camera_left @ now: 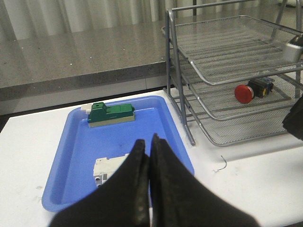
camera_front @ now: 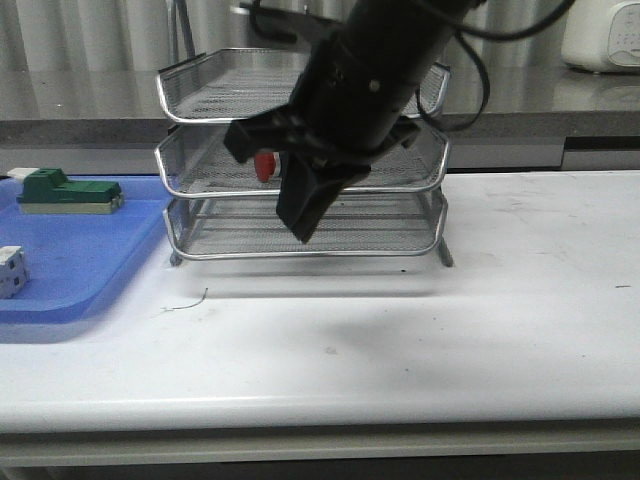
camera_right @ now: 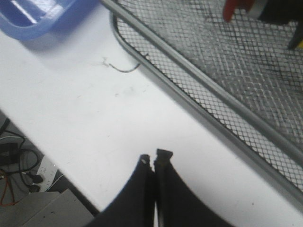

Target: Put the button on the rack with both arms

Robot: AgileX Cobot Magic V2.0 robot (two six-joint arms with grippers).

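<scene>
The button (camera_left: 246, 93) lies on its side on the middle tier of the silver wire-mesh rack (camera_left: 222, 52), its red head toward the rack's left side. In the front view only the red head (camera_front: 264, 165) shows behind my right arm. My right gripper (camera_front: 303, 230) hangs in front of the rack (camera_front: 200, 190), pointing down, shut and empty. In the right wrist view it (camera_right: 154, 158) is over bare white table beside a mesh tier's rim (camera_right: 199, 101), with the button's red edge (camera_right: 229, 10) just visible. My left gripper (camera_left: 147, 143) is shut and empty above the blue tray.
A flat blue tray (camera_left: 71, 156) left of the rack holds a green block (camera_left: 111, 113) and a white cube (camera_left: 110, 168); the front view shows the tray (camera_front: 90, 260), block (camera_front: 65, 192) and cube (camera_front: 10, 270) too. A thin wire scrap (camera_front: 188, 302) lies on the table.
</scene>
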